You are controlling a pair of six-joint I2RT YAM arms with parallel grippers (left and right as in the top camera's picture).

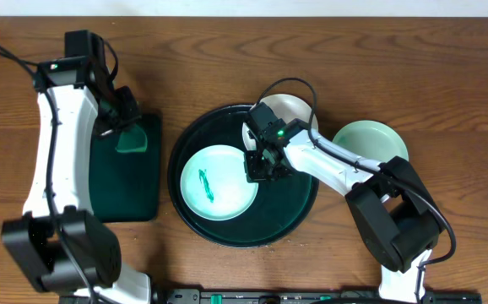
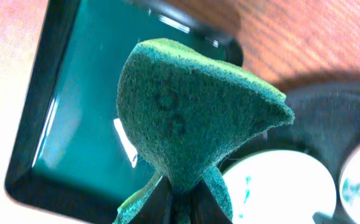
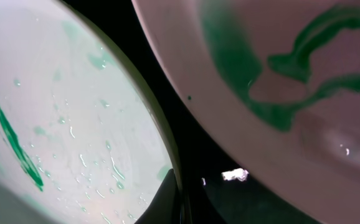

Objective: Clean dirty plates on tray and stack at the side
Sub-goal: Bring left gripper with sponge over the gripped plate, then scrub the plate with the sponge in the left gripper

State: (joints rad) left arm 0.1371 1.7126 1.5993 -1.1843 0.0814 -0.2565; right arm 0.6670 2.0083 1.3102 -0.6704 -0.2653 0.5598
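The step in hand seems to be the wiping of the first dirty plate. The marked plate (image 1: 227,194) lies inside the black tray (image 1: 295,203), on its left half, with a green scribble and water drops on it. A second plate (image 1: 290,108), also scribbled, sits at the far rim of the black tray. A third plate (image 1: 371,139), which looks clean, rests on the counter (image 1: 447,84) just right of the black tray.

The left gripper (image 2: 181,193) is clamped on the sponge (image 2: 192,118), which is pinched into a folded shape, and it hangs left of the black tray, above the green tray (image 2: 40,93).

The right gripper (image 1: 265,165) is low inside the black tray, at the right rim of the marked plate. In the right wrist view one finger is right at that rim, but I cannot tell if the jaws are pressed together on it or apart.

I judge the next move calls for carrying the sponge right, over the black tray, down onto the scribble, while the right gripper steadies the plate.
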